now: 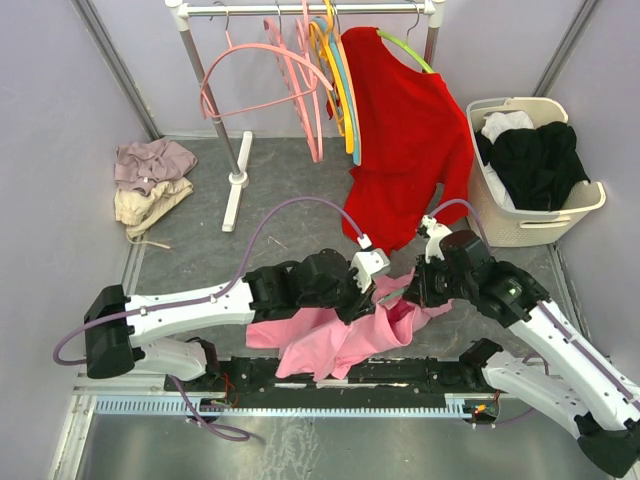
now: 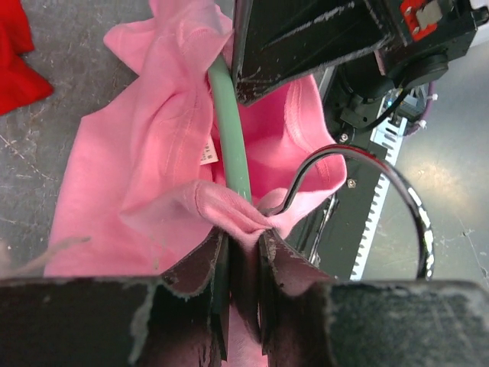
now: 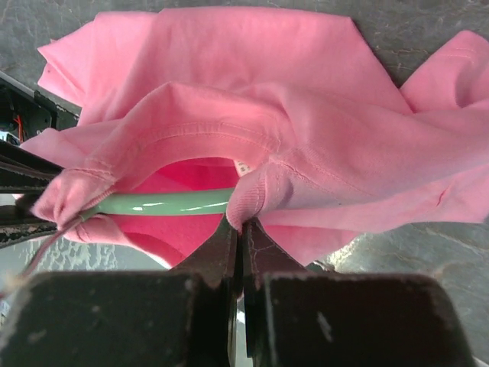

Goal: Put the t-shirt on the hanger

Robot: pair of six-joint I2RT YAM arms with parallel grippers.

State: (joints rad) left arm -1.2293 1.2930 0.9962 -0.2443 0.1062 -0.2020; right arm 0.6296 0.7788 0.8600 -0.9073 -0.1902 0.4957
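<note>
The pink t-shirt [image 1: 325,345] lies bunched on the table between my two arms. Its collar is lifted and both grippers grip it. My left gripper [image 2: 244,237] is shut on a fold of the collar, right where the pale green hanger [image 2: 233,145] runs into the cloth; the hanger's metal hook [image 2: 401,191] curves out to the right. My right gripper [image 3: 242,225] is shut on the collar rib of the t-shirt [image 3: 306,115], and the hanger arm [image 3: 168,202] shows inside the neck opening. From above, the left gripper [image 1: 383,292] and right gripper [image 1: 415,290] sit close together.
A clothes rack [image 1: 238,150] at the back carries pink hangers [image 1: 295,80] and a red shirt [image 1: 410,150] on a lime hanger. A beige basket [image 1: 520,225] of dark and white clothes stands at the right. A pile of pale garments [image 1: 150,180] lies at the left.
</note>
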